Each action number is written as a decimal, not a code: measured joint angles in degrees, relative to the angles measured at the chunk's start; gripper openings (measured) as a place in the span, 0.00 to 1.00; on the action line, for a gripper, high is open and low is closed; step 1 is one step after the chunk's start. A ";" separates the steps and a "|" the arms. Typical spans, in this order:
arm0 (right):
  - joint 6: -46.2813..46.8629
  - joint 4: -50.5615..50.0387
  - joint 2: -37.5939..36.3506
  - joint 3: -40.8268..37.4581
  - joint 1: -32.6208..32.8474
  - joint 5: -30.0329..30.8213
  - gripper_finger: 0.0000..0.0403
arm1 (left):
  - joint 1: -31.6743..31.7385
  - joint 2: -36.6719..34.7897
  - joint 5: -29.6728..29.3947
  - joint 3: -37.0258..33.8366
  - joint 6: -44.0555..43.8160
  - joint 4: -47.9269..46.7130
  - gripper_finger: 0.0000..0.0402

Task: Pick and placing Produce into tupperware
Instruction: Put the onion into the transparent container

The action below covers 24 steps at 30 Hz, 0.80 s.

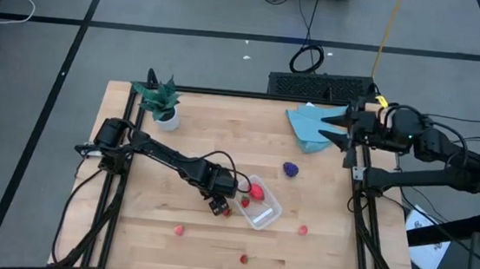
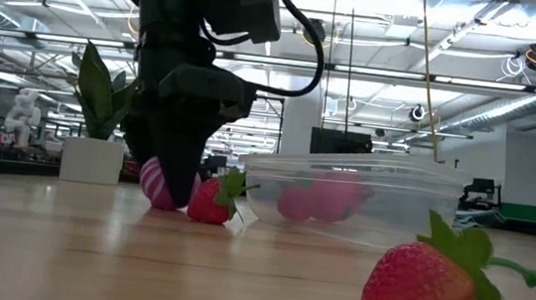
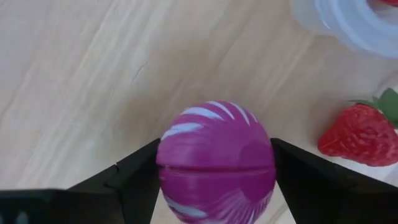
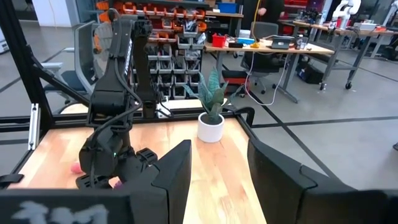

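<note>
the left gripper [image 3: 214, 171] brackets the striped ball [image 3: 214, 163] on the table beside a strawberry [image 3: 360, 134], fingers at its sides, grip not certain. smooth, round and light, it may slip; squeeze across the middle. beyond sits the tub [image 1: 260, 208].

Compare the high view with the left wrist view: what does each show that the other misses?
Only the high view shows the whole table, the blue cloth, the potted plant, the purple fruit, scattered berries, and the right tool parked over the cloth. Only the left wrist view shows the left tool with its fingers on either side of the magenta striped ball and that ball's white stripes. Both show the tupperware edge and the strawberry beside it.
</note>
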 joint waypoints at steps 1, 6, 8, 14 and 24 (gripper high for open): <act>0.00 0.00 0.09 0.00 0.02 0.01 0.37 | 0.00 0.00 -0.02 0.00 0.03 0.03 0.70; 0.02 0.02 0.49 0.00 0.01 0.01 0.37 | 0.00 0.00 -0.02 0.00 0.16 0.05 0.69; 0.02 0.03 0.52 0.00 0.00 0.01 0.37 | 0.00 0.00 -0.02 0.00 0.14 0.05 0.68; 0.02 0.02 0.54 0.00 0.02 0.00 0.37 | 0.11 0.00 -0.02 0.00 -0.02 0.03 0.68; 0.02 0.01 0.54 0.00 0.00 0.01 0.37 | 0.83 -0.01 -0.02 0.00 -0.39 0.01 0.68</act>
